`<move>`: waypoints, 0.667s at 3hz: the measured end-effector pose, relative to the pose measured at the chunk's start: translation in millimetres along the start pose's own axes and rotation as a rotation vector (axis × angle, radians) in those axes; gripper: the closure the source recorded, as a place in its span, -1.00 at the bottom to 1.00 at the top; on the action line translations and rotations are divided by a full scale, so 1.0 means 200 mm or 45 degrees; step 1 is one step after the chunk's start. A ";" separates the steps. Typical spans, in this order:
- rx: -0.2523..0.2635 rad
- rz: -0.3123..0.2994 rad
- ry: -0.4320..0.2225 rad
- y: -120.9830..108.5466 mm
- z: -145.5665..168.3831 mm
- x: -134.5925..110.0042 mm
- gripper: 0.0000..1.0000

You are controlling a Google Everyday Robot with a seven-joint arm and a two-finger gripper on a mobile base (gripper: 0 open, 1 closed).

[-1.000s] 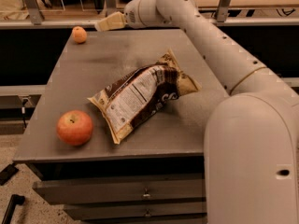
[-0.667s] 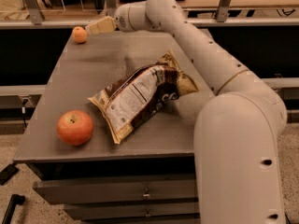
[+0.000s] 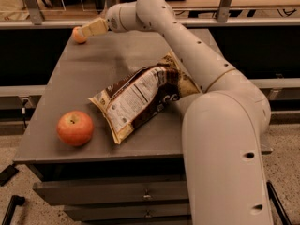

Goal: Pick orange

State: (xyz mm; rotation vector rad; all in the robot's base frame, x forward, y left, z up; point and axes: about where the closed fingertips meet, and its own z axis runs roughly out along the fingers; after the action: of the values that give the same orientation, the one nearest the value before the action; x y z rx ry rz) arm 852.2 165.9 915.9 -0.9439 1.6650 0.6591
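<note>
The orange (image 3: 78, 36) is a small round fruit at the far left corner of the grey table (image 3: 93, 74). My gripper (image 3: 90, 29) reaches across the table and sits right at the orange, its pale fingers (image 3: 93, 27) overlapping the orange's right side. Part of the orange is hidden behind the fingers. The larger red-orange apple (image 3: 75, 128) with a stem dimple sits near the front left corner, far from the gripper.
A brown and white snack bag (image 3: 140, 97) lies in the middle of the table, partly under my arm (image 3: 187, 50). A railing and dark gap run behind the table's far edge. Drawers sit below the table front (image 3: 112, 196).
My gripper has moved left along the far edge of the table and now reaches the orange. The orange, apple and bag have not moved.
</note>
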 end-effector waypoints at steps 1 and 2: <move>0.004 -0.015 0.046 0.01 0.14 0.09 -1.00; 0.007 -0.019 0.043 0.01 0.17 0.10 -1.00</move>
State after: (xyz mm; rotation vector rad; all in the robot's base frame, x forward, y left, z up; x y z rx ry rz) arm 865.6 189.4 886.7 -0.9669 1.6871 0.6314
